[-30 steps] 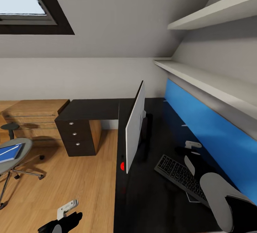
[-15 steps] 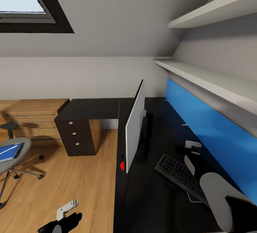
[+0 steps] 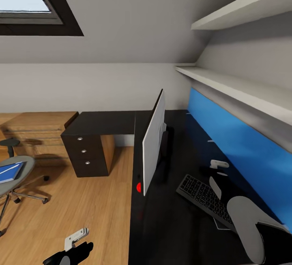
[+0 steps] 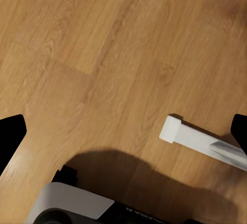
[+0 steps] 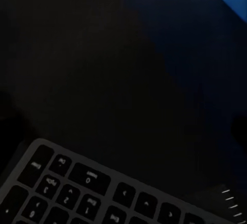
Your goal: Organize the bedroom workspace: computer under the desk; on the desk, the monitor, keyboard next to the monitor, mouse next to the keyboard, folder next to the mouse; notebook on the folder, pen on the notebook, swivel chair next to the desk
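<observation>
The monitor (image 3: 154, 145) stands edge-on near the desk's (image 3: 162, 224) front edge with the keyboard (image 3: 205, 199) behind it toward the blue back panel (image 3: 239, 151), the folder (image 3: 9, 172) waits on the swivel chair (image 3: 16, 176) seat, and the left end effector (image 4: 123, 131) hangs spread above the floor (image 3: 93, 208); the right one's state I cannot tell.

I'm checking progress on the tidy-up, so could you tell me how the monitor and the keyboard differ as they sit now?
The monitor stands upright on the desk, seen nearly edge-on; the keyboard lies flat. The monitor is much larger and shows a pale back with a red dot at its lower corner; the keyboard shows dark keys. The keyboard is partly hidden by the right arm; the monitor is unobstructed. Both rest on the desk, side by side.
</observation>
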Available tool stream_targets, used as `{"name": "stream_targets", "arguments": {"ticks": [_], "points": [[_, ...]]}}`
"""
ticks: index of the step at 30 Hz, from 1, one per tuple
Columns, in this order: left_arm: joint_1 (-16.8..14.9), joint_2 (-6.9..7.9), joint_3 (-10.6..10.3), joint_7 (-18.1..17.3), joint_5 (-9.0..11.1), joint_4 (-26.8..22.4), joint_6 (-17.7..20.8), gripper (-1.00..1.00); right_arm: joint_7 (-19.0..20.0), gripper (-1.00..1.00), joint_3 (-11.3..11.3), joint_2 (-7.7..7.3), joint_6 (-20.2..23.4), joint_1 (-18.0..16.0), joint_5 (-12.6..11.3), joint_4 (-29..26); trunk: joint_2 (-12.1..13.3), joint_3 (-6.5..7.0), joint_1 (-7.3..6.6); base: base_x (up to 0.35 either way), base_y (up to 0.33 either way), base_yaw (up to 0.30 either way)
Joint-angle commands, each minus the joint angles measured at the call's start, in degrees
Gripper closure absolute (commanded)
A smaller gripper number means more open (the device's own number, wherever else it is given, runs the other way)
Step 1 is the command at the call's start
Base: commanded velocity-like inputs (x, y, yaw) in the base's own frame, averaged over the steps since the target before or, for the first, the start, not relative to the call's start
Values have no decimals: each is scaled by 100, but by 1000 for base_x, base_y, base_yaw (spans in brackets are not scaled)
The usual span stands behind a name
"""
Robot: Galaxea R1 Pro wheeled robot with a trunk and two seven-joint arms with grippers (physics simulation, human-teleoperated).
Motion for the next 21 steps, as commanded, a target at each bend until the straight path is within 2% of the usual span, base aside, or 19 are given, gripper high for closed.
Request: {"name": "stream_targets", "arguments": {"ticks": [1,21], "points": [[-3,1,-3,47,62,-8,21,-100,-3,-100,-20,3,35,-3,25,-11,-48,-26,24,0,0,0],[-3,3,4,49,60,2,20,-100,-2,-100,-20,-5,27,-3,25,-14,-850,-385,463,0,0,0]]}}
